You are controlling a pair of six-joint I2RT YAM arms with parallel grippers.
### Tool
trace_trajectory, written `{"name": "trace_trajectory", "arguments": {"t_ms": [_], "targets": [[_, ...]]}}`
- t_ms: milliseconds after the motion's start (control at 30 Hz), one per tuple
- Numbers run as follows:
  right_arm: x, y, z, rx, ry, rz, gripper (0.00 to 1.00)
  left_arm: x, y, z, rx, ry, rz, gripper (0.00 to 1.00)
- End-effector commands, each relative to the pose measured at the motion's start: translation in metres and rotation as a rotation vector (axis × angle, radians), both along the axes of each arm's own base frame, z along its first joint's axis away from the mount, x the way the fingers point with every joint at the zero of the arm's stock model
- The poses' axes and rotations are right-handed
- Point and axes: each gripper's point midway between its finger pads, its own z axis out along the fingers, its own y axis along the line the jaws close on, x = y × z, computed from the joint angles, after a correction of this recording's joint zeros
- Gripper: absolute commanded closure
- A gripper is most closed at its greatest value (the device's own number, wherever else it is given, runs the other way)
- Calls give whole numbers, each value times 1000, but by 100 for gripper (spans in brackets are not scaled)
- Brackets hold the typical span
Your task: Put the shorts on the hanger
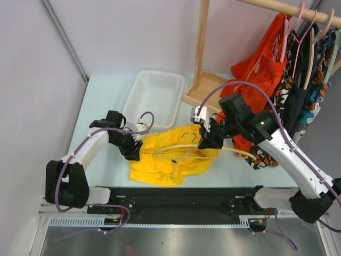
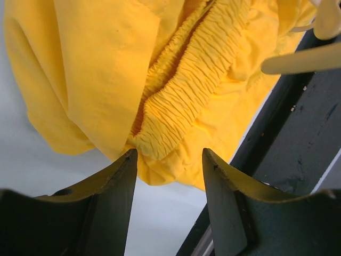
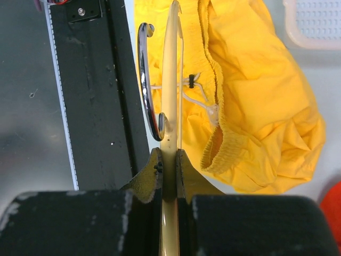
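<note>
Right gripper clamping hanger, left gripper parted at shorts edge

White basket beside wooden rack with orange garment, patterned clothes

Bright yellow shorts, cream hanger, white basket, orange garment, dark patterned clothes

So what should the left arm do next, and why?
Probably ease the left gripper forward and close on the waistband. Its jaws stand open just short of that gathered edge, holding nothing, while the right gripper is shut on the hanger over the shorts. A waistband grip should let it pull fabric onto the hanger.
</note>
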Motion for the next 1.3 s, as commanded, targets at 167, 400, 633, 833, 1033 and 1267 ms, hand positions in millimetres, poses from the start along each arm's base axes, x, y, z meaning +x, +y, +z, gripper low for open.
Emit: {"name": "trace_trajectory", "arguments": {"t_ms": [167, 400, 633, 833, 1033, 1267], "targets": [[10, 16, 4, 60, -5, 56, 100, 21, -7, -11, -36, -24, 32, 49], [24, 10, 6, 78, -13, 48, 100, 3, -19, 20, -125, -113, -119, 83], [13, 9, 5, 62, -28, 177, 100, -12, -16, 38, -73, -285, -241, 92], [10, 10, 2, 36, -47, 209, 100, -23, -23, 41, -65, -316, -301, 91], [12, 9, 19, 73, -66, 193, 100, -27, -23, 39, -32, -364, -351, 92], [17, 5, 19, 65, -57, 181, 100, -28, -24, 45, -27, -412, -380, 92]]}}
